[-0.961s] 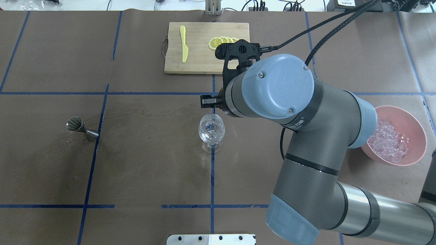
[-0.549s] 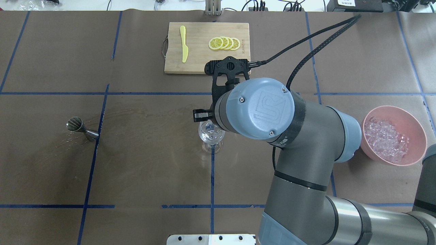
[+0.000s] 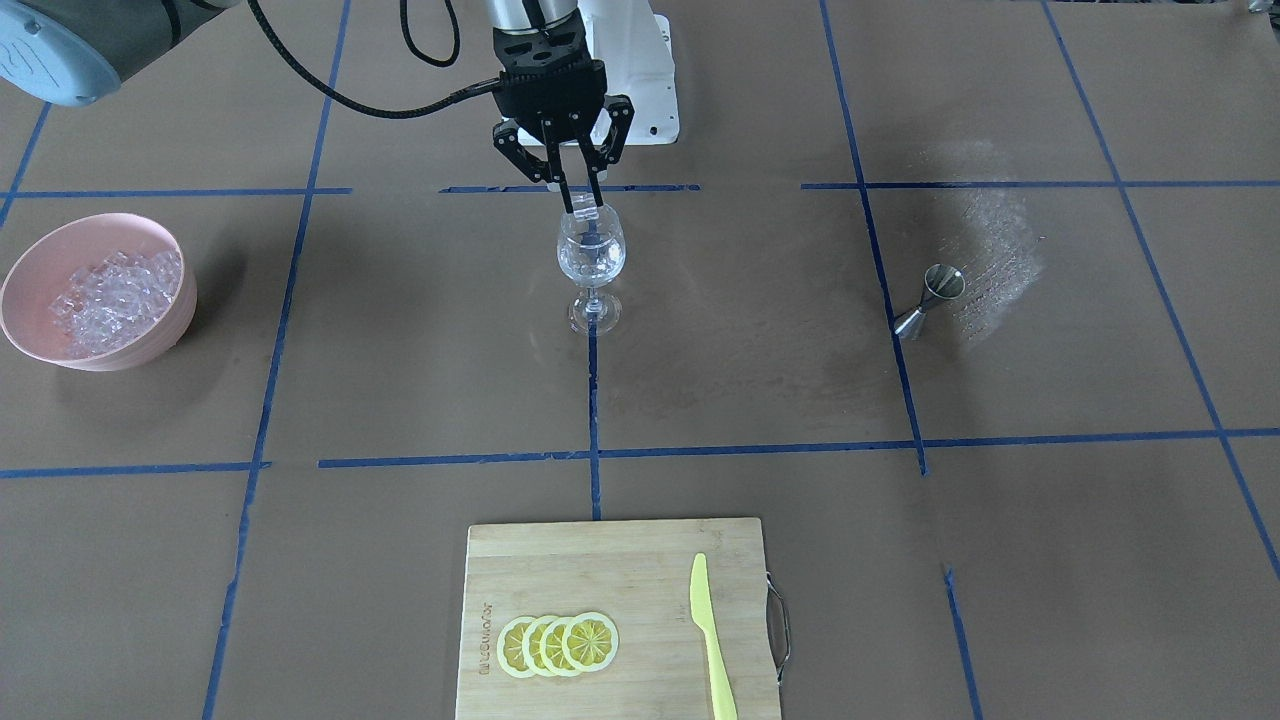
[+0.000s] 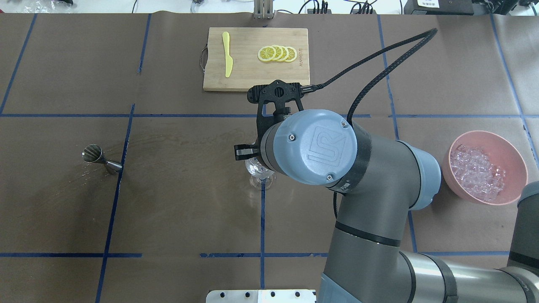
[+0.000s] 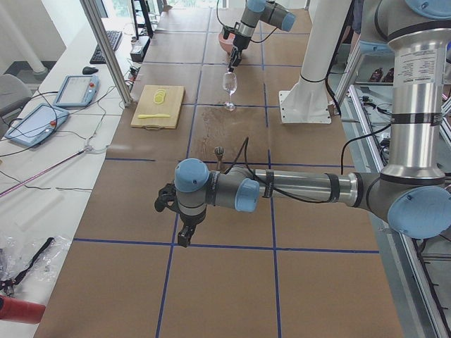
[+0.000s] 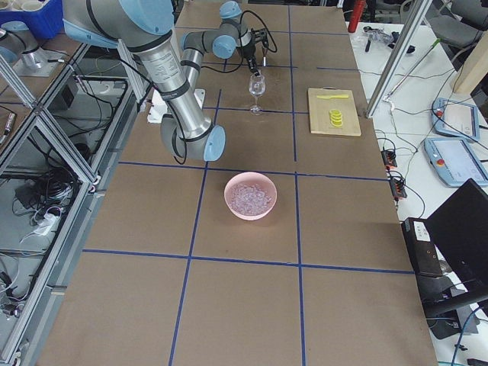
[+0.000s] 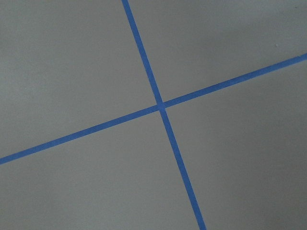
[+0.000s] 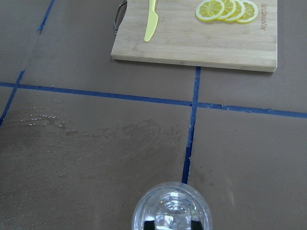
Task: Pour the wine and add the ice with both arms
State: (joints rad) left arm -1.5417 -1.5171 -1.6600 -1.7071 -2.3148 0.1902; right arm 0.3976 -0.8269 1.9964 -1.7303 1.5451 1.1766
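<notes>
Right gripper (image 3: 583,203) hangs tilted over the wine glass (image 3: 591,262), tips level with the rim. Its fingers (image 3: 569,190) are drawn close and pinch a small clear ice cube (image 3: 583,211). In the right wrist view we see both dark tips through the top of the bowl, with the cube between them.

The glass stands upright on a blue tape line near the table's middle. More ice (image 3: 112,292) lies heaped in the pink bowl (image 3: 160,340), well apart on the robot's right.

Left gripper (image 5: 184,238) hovers high over the table towards its left end, above a tape cross (image 7: 160,104). We cannot tell whether its fingers are spread or together.

A metal jigger (image 3: 930,295) sits beside a wet patch on the robot's left. The cutting board (image 3: 620,560) carries lemon slices (image 3: 558,643) and a yellow knife (image 3: 710,640).
</notes>
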